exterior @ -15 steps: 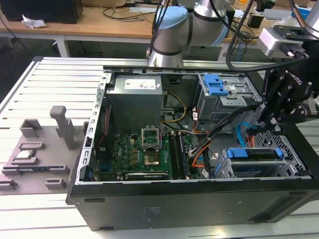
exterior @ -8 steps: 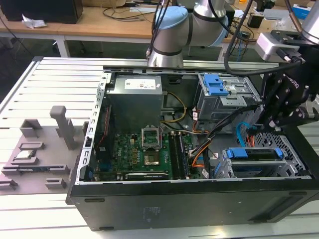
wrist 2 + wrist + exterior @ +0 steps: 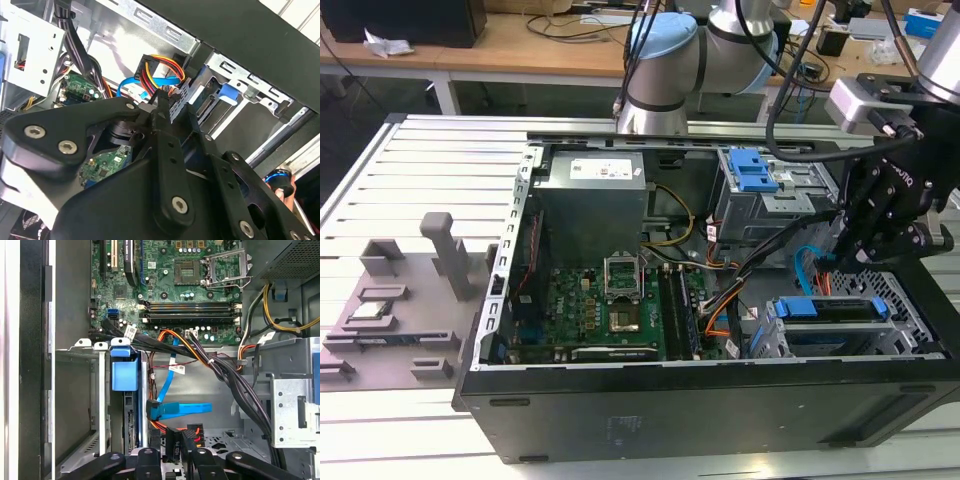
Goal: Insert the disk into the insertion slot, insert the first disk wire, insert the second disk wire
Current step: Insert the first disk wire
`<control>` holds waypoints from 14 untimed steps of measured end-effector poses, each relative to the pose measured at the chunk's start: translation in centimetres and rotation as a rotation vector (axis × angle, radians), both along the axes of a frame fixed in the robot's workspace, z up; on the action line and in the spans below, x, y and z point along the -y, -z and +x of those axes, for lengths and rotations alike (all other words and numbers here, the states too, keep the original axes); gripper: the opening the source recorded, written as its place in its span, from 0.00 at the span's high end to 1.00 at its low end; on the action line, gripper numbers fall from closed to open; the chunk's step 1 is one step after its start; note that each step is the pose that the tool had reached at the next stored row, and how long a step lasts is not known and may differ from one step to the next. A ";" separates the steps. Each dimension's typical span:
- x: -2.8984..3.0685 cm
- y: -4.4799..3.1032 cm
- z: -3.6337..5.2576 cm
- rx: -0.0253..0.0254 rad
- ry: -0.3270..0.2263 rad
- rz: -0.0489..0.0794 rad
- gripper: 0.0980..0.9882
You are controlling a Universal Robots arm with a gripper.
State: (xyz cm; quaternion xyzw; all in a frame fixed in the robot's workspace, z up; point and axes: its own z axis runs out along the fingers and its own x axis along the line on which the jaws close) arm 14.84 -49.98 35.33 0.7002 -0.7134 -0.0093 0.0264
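Note:
The disk (image 3: 825,308), in its bright blue frame, sits inside the insertion slot (image 3: 912,298), a perforated silver cage at the case's corner on the exterior view's right. My gripper (image 3: 835,272) reaches down into the case right behind that cage. In the first wrist view the disk (image 3: 124,374) stands edge-on in the slot (image 3: 100,390), and my gripper (image 3: 174,460) is open and empty, just short of a black connector of a red, orange and yellow disk wire (image 3: 175,440). A blue flat disk wire (image 3: 182,409) lies loose just beyond. The second wrist view has the gripper (image 3: 162,102) close to the disk's rear (image 3: 227,94).
A thick black cable bundle (image 3: 220,370) crosses beside the gripper. The taller grey bay with a blue latch (image 3: 755,170) stands behind the slot. The motherboard (image 3: 610,300) and power supply (image 3: 595,180) fill the case's other half. Grey fixtures (image 3: 390,300) rest on the table.

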 end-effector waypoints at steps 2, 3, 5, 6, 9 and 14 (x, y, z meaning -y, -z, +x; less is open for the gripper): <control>0.00 0.00 0.00 0.0000 0.000 0.000 0.78; 0.00 0.00 0.00 0.0000 0.000 0.000 0.86; 0.00 0.00 0.00 0.0000 0.000 0.000 0.92; 0.00 0.00 0.00 0.0000 0.000 0.000 0.92; 0.27 0.01 0.01 0.0000 0.000 0.000 0.92; 3.12 0.06 0.00 0.0000 0.000 -0.001 0.92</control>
